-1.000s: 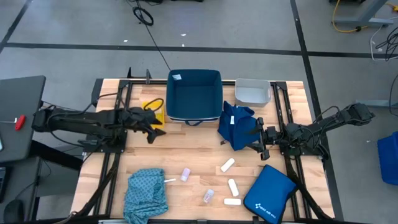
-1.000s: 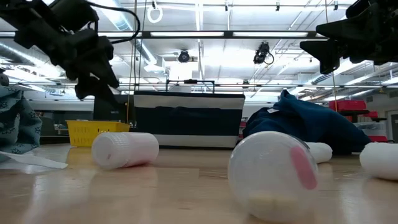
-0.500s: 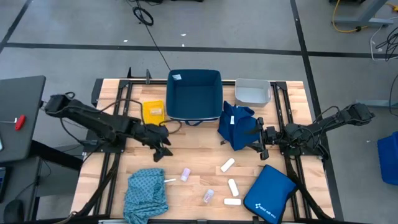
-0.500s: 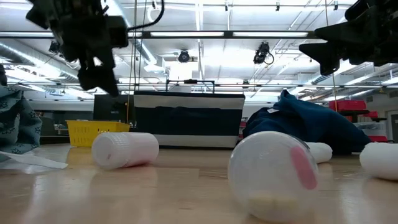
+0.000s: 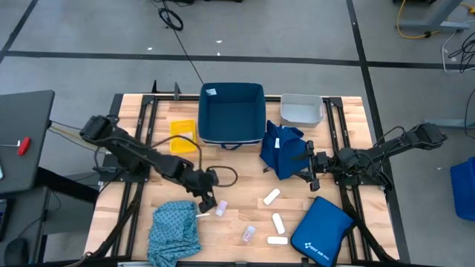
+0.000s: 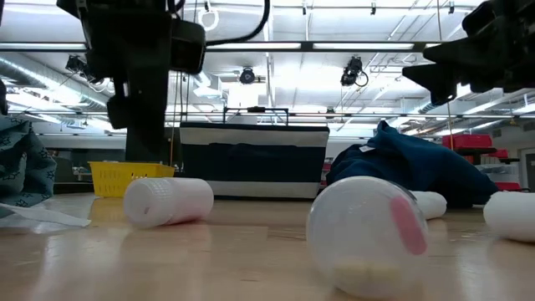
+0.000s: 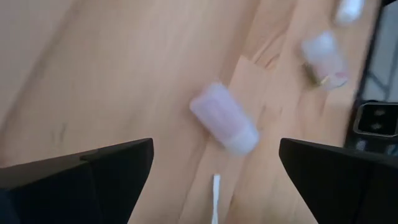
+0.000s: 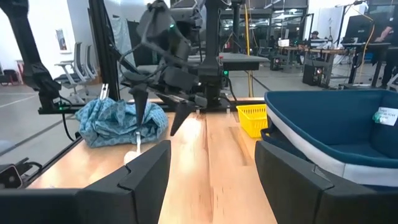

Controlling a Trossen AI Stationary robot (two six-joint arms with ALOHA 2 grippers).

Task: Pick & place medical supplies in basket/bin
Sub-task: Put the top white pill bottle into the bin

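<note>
The left arm reaches diagonally from the left edge toward the middle of the worktop, elbow bent, its wrist angled downward. The left claw [image 5: 207, 202] hangs low over the worktop with its two fingers [image 7: 87, 171] spread wide and nothing between them. The right arm stretches in from the right side, low and level, and the right claw [image 5: 306, 167] stands parted and empty.

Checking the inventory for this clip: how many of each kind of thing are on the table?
Clear vials: 2
White packets: 3
Cloths: 2, teal and dark blue
Tubs: 3, navy, yellow, grey
Royal-blue zip pouch: 1
Total: 11
</note>
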